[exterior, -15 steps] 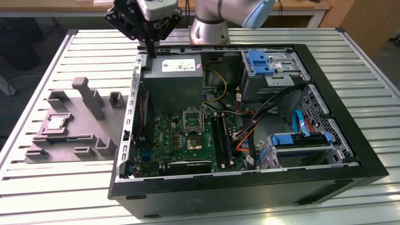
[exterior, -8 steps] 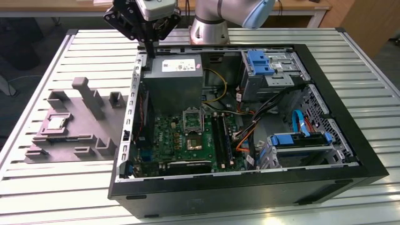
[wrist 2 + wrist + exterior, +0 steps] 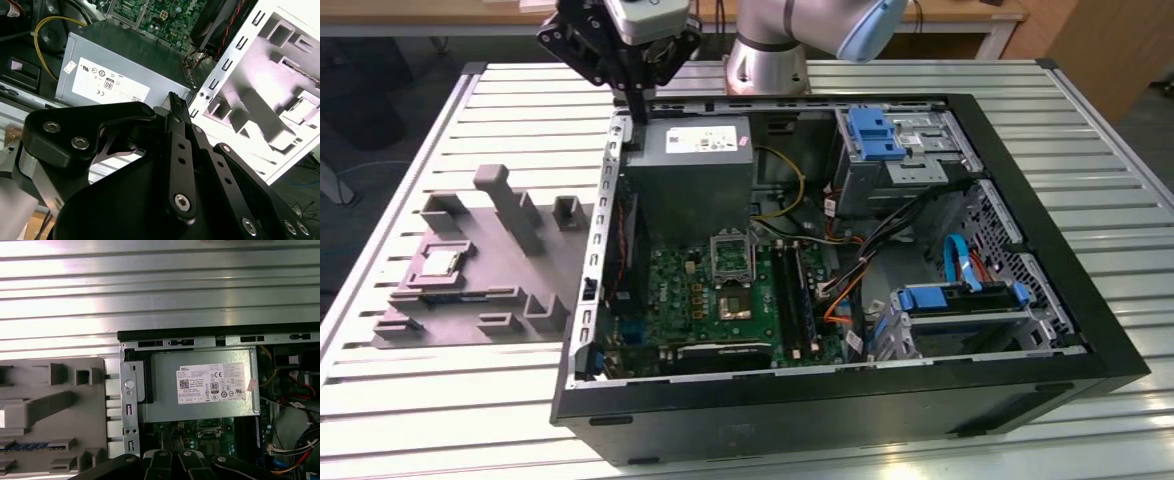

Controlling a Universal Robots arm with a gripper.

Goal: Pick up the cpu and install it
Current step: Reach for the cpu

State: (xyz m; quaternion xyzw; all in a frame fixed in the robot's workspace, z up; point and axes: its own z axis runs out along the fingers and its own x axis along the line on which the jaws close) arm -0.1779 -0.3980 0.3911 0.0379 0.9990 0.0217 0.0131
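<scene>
Exterior view: black gripper (image 3: 636, 112) hovers, fingers (image 3: 176, 125) clenched on nothing, over the open black computer case (image 3: 854, 405). Well apart from them, the small silvery square cpu (image 3: 440, 263) lies in a grey moulded tray (image 3: 454, 312). Reaching it probably wants a level, centred approach.

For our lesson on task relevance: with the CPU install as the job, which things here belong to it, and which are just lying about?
Belongs to the job: cpu on the grey fixture; socket on the green board; gripper.
Lying about: power supply; blue drive bracket; yellow cable.
</scene>
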